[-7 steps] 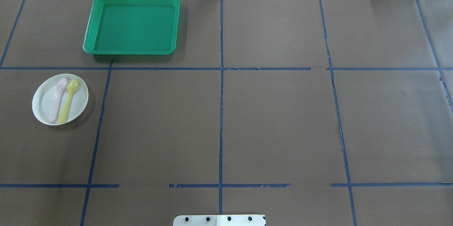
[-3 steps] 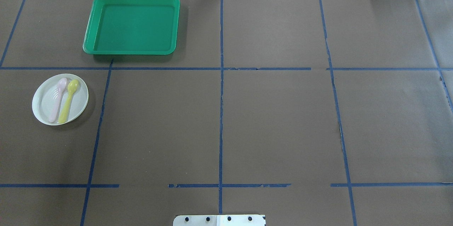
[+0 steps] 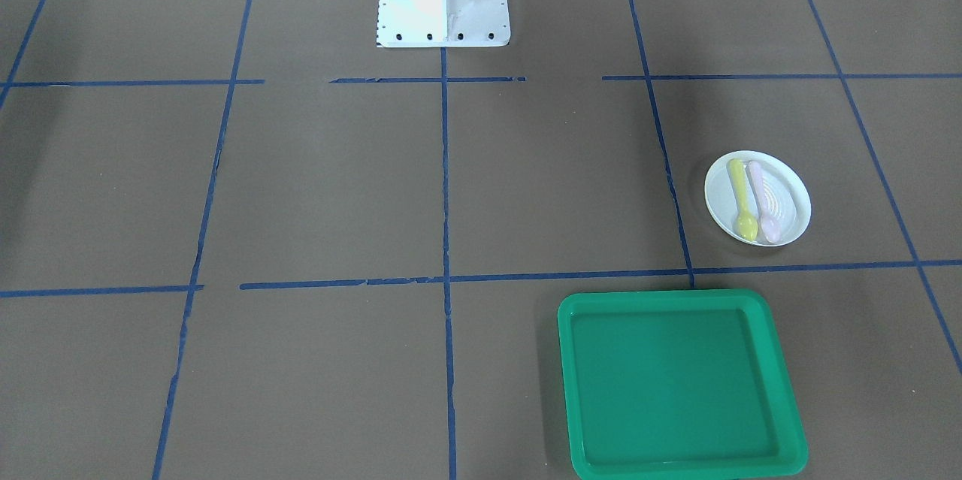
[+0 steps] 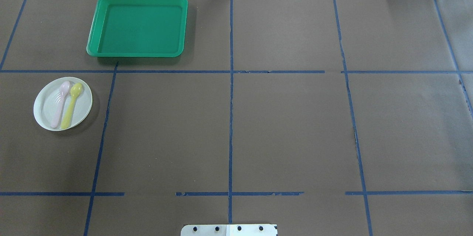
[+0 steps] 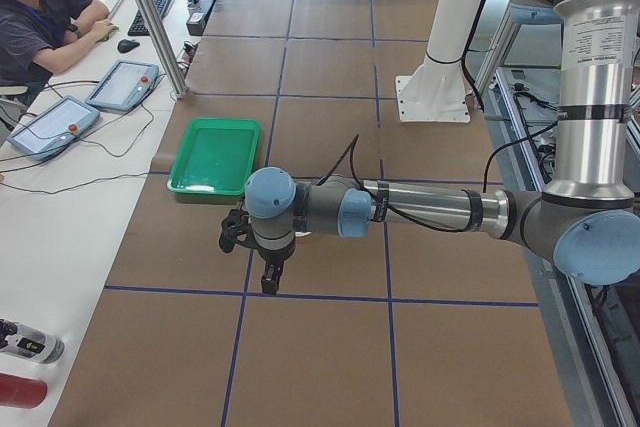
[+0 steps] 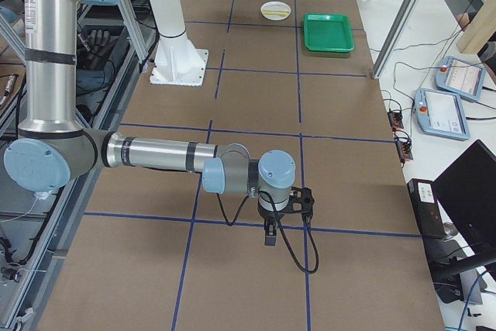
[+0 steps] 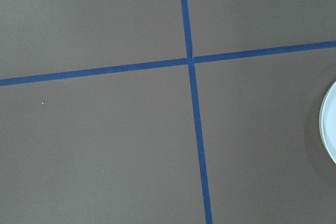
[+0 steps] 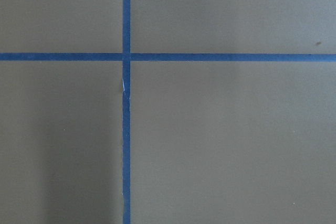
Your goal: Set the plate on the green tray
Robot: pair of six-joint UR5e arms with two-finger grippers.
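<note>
The brown paper-covered table (image 4: 288, 129), taped into a blue grid, bears the plate (image 4: 45, 112) on the robot's left, lying flat with a pink spoon (image 4: 60, 103) and a yellow spoon (image 4: 71, 106) loose in it; the green tray (image 4: 140, 29) lies farther out, across a tape line. The left gripper (image 5: 271, 282) and right gripper (image 6: 269, 236) hang apart from the plate, caught only in the side views, so I cannot tell how wide they stand. The plate looks light, stiff and probably slick: pinch its raised rim clear of the spoons and keep it level.
</note>
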